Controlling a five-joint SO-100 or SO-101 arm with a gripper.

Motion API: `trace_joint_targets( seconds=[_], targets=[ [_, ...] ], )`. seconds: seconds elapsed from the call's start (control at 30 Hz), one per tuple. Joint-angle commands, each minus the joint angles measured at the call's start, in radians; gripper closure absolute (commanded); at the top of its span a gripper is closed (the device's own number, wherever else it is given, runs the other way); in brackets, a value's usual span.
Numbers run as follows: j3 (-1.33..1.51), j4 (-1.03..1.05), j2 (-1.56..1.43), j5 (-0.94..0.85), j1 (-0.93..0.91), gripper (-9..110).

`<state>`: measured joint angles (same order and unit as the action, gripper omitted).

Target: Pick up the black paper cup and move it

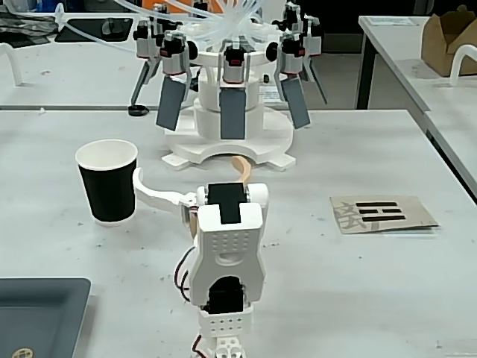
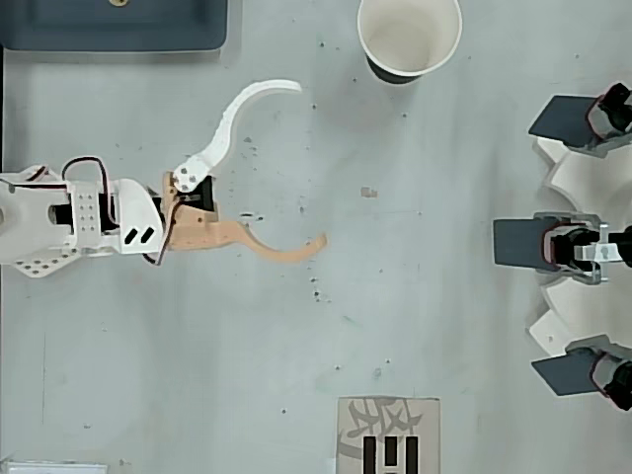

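The black paper cup (image 1: pixel 109 183) stands upright on the grey table at the left of the fixed view; from overhead its white inside (image 2: pixel 409 35) shows at the top edge. My gripper (image 2: pixel 310 163) is open wide, with nothing between its fingers. The white finger (image 2: pixel 229 117) curves toward the cup, its tip a short way off and not touching. The orange finger (image 2: pixel 276 252) points along the table toward the middle. In the fixed view the gripper (image 1: pixel 188 168) sits just right of the cup, and the white finger's tip (image 1: pixel 139 175) is close to the cup's side.
A white stand with several dark paddles (image 1: pixel 231 82) fills the far side of the table, at the right edge from overhead (image 2: pixel 583 242). A dark tray (image 2: pixel 118 25) lies near the arm's base. A card with black marks (image 1: pixel 384 212) lies to the right.
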<state>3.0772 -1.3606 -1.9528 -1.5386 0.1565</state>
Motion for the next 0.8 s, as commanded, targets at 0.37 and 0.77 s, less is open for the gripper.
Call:
trace_joint_targets(
  seconds=[0.37, 0.77],
  targets=[
    [-0.009, -0.052, 0.104, -0.089, 0.040, 52],
    [-0.206, -0.057, 0.302, -0.103, 0.101, 52]
  ],
)
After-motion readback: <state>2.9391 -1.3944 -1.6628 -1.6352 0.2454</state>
